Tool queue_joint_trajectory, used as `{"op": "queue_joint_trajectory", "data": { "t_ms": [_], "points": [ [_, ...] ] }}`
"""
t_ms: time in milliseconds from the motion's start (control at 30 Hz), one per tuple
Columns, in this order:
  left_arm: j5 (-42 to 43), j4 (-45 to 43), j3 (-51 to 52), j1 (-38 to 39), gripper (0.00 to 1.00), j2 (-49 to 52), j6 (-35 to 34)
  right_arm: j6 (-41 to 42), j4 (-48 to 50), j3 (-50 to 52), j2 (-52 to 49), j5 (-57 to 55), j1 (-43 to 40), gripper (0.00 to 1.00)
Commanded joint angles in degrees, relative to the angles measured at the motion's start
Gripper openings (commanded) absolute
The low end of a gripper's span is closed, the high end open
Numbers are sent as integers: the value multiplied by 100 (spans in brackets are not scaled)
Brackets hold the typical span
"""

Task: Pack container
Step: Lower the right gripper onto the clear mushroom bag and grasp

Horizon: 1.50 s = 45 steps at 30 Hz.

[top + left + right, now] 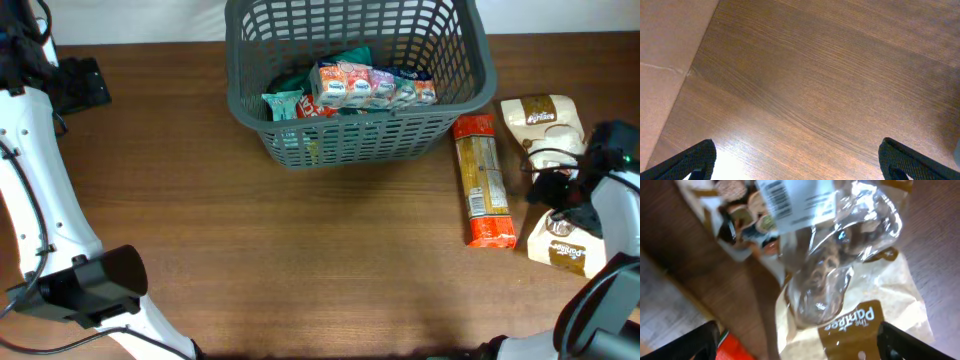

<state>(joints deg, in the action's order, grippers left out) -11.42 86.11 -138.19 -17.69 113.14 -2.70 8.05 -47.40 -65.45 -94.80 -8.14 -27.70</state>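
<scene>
The dark grey lattice basket (462, 75) stands at the back middle of the table and holds several snack packets (372, 85). An orange pasta packet (483, 180) lies to its right, and it also shows in the right wrist view (735, 350). Two cream-and-brown "The Pantree" bags lie at the far right, one far (540, 118) and one near (562, 248). My right gripper (563, 190) is open and empty, just above a Pantree bag with a clear window (840, 280); its fingers (796, 330) straddle it. My left gripper (797, 157) is open over bare wood at the far left (92, 88).
The table's left edge (690, 72) runs close to my left gripper, with a beige surface beyond it. A second bag with a barcode label (790, 200) lies just beyond the windowed bag in the right wrist view. The left arm's base (95, 285) sits at the front left.
</scene>
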Motion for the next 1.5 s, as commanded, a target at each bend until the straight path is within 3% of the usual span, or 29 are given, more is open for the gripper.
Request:
{"op": "queue_joint_trajectory", "data": {
  "t_ms": [0,133,533,600,667,700,1000,1467],
  "points": [
    [-39,-9,26,-11,99,44,-74,109,212,31,-118,-114,-138,96],
    [-39,-11,26,-11,99,44,-74,109,396,31,-332,-4,-234,90],
    [-39,-11,26,-11,99,44,-74,127,623,31,-1257,59,-234,88],
    [-39,-11,26,-11,99,44,-74,127,675,31,-1335,59,-234,74],
    [-39,-9,26,-11,99,44,-74,129,675,31,-1394,63,-234,46],
    [-39,-9,26,-11,99,44,-74,127,673,31,-1399,72,-234,39],
    [-39,-9,26,-11,99,44,-74,131,341,-164,-1211,149,-238,4],
    [-39,-11,26,-11,99,44,-74,343,-542,-1600,568,146,-238,4]
  ]
}}
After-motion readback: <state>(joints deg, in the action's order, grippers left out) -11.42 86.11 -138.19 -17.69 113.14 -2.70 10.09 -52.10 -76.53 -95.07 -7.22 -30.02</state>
